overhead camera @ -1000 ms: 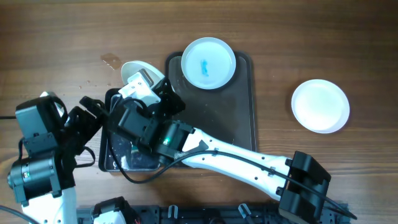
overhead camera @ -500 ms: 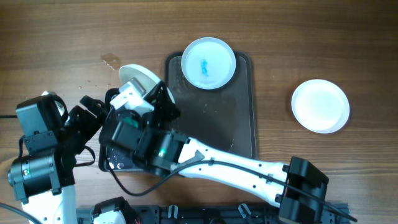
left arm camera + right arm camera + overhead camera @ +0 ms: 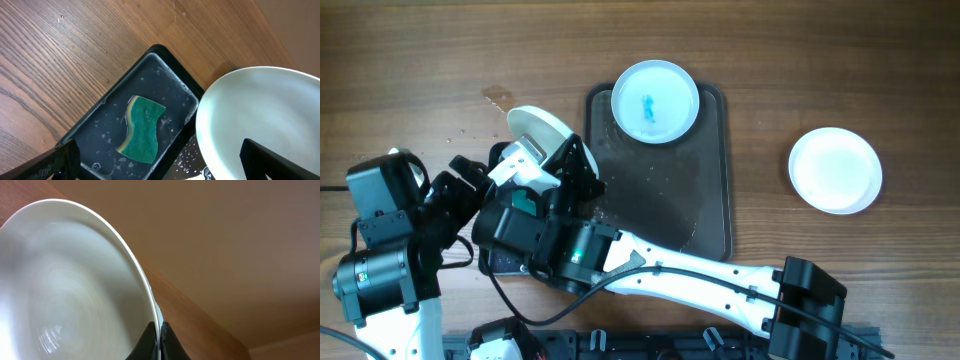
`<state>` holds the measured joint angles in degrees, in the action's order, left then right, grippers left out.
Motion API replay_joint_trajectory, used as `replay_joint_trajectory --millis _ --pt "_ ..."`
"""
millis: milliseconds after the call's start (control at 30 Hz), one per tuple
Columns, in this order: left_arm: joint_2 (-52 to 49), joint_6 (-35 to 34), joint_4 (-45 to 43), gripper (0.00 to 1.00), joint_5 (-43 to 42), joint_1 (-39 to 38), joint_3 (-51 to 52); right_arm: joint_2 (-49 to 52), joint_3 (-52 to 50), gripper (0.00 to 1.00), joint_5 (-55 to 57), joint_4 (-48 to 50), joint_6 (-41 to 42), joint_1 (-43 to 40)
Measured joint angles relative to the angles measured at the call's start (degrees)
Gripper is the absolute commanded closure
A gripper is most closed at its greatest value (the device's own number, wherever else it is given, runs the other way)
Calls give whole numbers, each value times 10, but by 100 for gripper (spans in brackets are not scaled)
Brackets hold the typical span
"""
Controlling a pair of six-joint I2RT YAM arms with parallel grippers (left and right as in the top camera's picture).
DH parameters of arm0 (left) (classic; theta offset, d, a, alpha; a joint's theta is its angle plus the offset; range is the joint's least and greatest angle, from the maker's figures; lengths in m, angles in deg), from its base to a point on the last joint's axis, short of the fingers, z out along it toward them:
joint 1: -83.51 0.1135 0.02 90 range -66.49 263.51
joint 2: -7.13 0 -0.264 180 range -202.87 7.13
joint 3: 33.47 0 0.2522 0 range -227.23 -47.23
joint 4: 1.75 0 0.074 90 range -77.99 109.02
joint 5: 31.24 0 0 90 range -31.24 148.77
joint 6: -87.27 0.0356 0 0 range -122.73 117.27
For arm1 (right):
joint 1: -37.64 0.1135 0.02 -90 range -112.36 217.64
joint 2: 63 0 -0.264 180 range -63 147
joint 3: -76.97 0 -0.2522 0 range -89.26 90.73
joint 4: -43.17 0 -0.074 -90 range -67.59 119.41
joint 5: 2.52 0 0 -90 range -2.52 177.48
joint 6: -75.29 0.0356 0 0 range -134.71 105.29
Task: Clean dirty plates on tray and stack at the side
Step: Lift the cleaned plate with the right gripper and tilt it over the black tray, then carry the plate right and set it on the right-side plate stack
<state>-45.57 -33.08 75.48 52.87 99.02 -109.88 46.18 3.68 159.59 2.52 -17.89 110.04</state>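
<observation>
Three white plates sit about a brown wood-grain table [image 3: 820, 60] that fills the overhead view. The smeared plate [image 3: 655, 100], marked teal, lies at the far end of the one large dark tray [image 3: 710, 200]. The plain plate [image 3: 835, 170] rests on bare wood well to the right. The tilted plate [image 3: 540, 128] is held in the air left of the tray, its rim pinched by the right gripper [image 3: 159, 337]. One small black tray [image 3: 100, 135] holds one green sponge [image 3: 142, 130] in wet suds. The left gripper [image 3: 157, 150] hangs above it, jaws spread wide.
</observation>
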Motion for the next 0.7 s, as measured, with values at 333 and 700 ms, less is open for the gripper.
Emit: replay_joint_trajectory --millis 333,700 --pt "0 0 0 0 0 0 0 0 0 96 2 22 -11 0" --pt "0 0 0 0 0 0 0 0 9 96 -349 -149 172 -164"
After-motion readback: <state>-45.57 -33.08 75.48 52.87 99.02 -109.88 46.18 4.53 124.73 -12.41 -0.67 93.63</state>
